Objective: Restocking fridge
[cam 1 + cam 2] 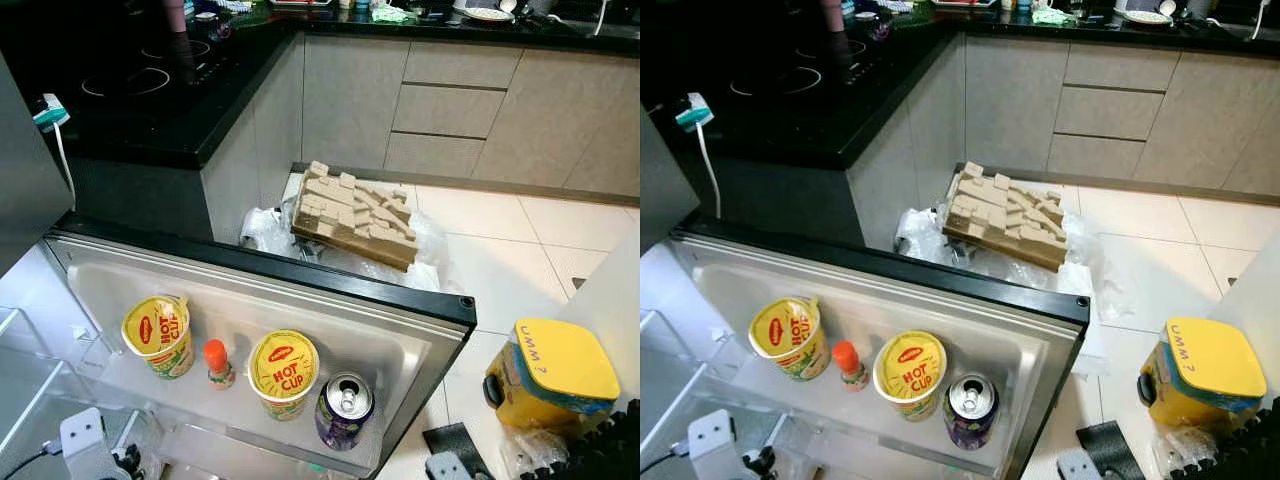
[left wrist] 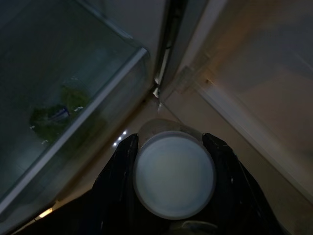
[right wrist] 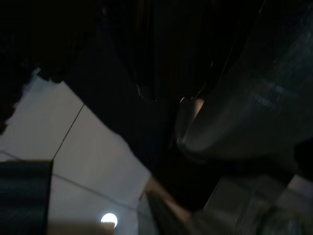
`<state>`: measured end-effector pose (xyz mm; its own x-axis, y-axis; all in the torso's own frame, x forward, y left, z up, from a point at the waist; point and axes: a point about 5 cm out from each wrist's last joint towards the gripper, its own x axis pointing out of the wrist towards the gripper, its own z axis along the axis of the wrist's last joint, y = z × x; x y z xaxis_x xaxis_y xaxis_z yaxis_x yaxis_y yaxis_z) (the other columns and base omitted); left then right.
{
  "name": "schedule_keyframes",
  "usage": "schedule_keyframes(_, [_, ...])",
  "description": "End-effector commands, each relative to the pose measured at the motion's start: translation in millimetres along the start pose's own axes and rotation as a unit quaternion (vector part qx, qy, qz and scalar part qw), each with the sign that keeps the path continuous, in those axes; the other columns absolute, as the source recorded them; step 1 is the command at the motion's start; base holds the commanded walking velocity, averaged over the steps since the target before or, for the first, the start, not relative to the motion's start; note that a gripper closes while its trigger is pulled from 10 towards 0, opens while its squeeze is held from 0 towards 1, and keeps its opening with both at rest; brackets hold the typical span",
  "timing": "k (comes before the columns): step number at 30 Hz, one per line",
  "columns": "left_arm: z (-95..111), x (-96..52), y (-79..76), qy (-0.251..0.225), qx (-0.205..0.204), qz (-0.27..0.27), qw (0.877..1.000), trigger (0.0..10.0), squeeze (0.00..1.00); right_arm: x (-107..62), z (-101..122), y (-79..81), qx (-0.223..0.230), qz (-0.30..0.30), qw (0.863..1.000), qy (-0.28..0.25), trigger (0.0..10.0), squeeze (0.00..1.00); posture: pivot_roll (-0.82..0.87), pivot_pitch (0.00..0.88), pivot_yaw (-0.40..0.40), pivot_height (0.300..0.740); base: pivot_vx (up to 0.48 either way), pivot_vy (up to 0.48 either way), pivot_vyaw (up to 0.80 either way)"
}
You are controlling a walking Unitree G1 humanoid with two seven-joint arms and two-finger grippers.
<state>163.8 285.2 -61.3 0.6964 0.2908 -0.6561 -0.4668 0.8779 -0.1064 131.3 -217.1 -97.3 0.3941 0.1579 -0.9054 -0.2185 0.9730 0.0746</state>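
In the left wrist view my left gripper [image 2: 173, 142] is shut on a round white-lidded tub [image 2: 174, 181], one black finger on each side of it, low by the hinge of the open fridge. The open fridge door [image 1: 400, 340] lies before me. Its shelf holds two yellow Hot Cup noodle cups [image 1: 284, 367] [image 1: 157, 330], a small orange-capped bottle [image 1: 216, 362] between them and a purple can [image 1: 345, 407] at the right end. My right arm [image 1: 447, 466] hangs idle; its wrist view is very dark.
A glass fridge shelf [image 2: 73, 103] with something green behind it lies beside the tub. A yellow-lidded container [image 1: 560, 375] stands on the floor to the right. A stack of tan blocks [image 1: 355, 212] on plastic sits beyond the door, beside the black counter [image 1: 150, 110].
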Motion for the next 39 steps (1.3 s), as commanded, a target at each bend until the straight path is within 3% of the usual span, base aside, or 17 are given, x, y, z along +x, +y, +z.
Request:
schedule_keyframes(1, [12,1.2,6.8,-0.023,0.002,0.002,1.000,10.0,0.00,-2.1,-2,-4.7,0.002,-0.005,1.000,0.000,10.0,0.00,-0.06,0.000,0.000,0.740,0.000,0.000,0.00])
schedule_keyframes(7, [-2,-2.2,7.6,0.008,0.004,0.001,1.000,10.0,0.00,-2.5,-4,-5.6,0.001,-0.009,1.000,0.005,10.0,0.00,-0.05,0.000,-0.001,0.740,0.000,0.000,0.00])
schedule_keyframes(13, [-30,-10.9,8.0,0.062,0.008,0.003,0.998,10.0,0.00,-2.1,-5,-3.6,0.002,-0.006,1.000,0.006,10.0,0.00,-0.05,0.000,0.001,0.740,0.000,0.000,0.00])
schedule_keyframes(22, [-68,-27.2,8.6,0.132,0.012,0.007,0.991,10.0,0.00,-2.1,-8,-2.5,0.000,-0.003,1.000,0.011,10.0,0.00,-0.05,0.000,-0.001,0.740,-0.348,0.000,0.00])
schedule_keyframes(34, [-83,-31.5,-4.9,0.161,0.024,-0.011,0.987,10.0,0.00,-0.2,-10,3.9,0.000,0.002,1.000,0.014,10.0,0.00,-0.05,0.000,0.001,0.740,-0.284,0.000,0.00])
schedule_keyframes(39, [-84,-31.1,-8.1,0.171,0.061,-0.029,0.983,10.0,0.00,-0.2,-10,3.9,-0.001,0.003,1.000,0.015,10.0,0.00,-0.05,0.000,0.001,0.740,0.000,0.000,0.00])
